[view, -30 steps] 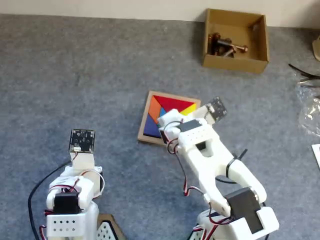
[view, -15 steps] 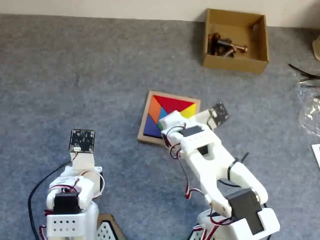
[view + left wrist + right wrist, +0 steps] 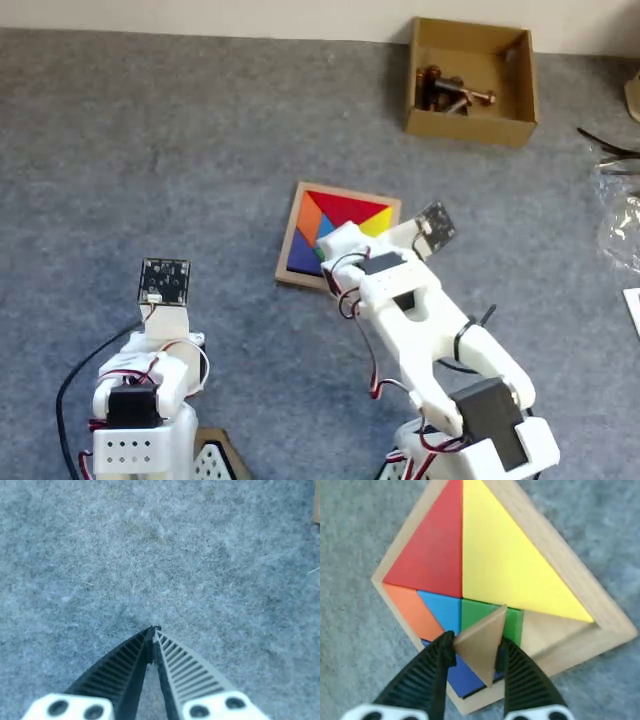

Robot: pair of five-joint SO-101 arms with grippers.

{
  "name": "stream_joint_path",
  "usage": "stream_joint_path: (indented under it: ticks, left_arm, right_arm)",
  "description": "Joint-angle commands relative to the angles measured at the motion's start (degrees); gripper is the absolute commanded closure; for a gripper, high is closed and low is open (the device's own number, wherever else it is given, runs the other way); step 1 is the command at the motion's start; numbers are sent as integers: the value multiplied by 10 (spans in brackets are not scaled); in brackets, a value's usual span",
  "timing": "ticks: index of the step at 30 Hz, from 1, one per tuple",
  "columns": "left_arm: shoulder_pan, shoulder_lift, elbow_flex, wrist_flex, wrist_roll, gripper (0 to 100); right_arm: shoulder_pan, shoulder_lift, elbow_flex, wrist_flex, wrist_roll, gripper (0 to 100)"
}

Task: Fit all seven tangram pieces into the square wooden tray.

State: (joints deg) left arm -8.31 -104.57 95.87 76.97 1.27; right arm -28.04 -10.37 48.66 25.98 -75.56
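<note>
At left, we see the left gripper [image 3: 152,629], ribbed jaws pressed together on nothing, hanging over the grey felt tabletop [image 3: 150,150], well apart from the square wooden tray [image 3: 288,252]. Mid-table, the tray holds smooth, flat painted pieces fitted edge to edge: a red triangle [image 3: 432,555], a large yellow triangle [image 3: 505,565], an orange piece [image 3: 412,610], a light blue piece [image 3: 442,611], a green piece [image 3: 514,622] and a dark blue piece [image 3: 465,677]. The right gripper [image 3: 475,647], by far the nearer, clamps a plain unpainted wooden triangle [image 3: 480,642] above the green and dark blue pieces. We judge that everything turns on the bare slot [image 3: 545,632]. It lies just beside the held triangle, bounded by the green piece, the yellow triangle's long edge and the tray's rim, so a short shift and a turn look likely. At far right stands a cardboard box [image 3: 465,128] of metal parts.
</note>
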Motion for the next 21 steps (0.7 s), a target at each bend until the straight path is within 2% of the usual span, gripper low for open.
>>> stream_joint_path:
  ticks: [1,9,12,15,21]
  left_arm:
    - [-7,-3,13,4,-4,993]
    - [-7,-3,13,4,-4,993]
    - [-7,-3,13,4,-4,993]
    - [-7,-3,13,4,-4,993]
    - [-7,-3,13,4,-4,993]
  right_arm:
    - [-8,-98,0,-8,-12,995]
    - [-7,-269,132,-12,-17,995]
    - [3,-269,176,-59,-48,995]
    - [16,-251,209,-118,-48,995]
    - [23,-228,218,-131,-44,993]
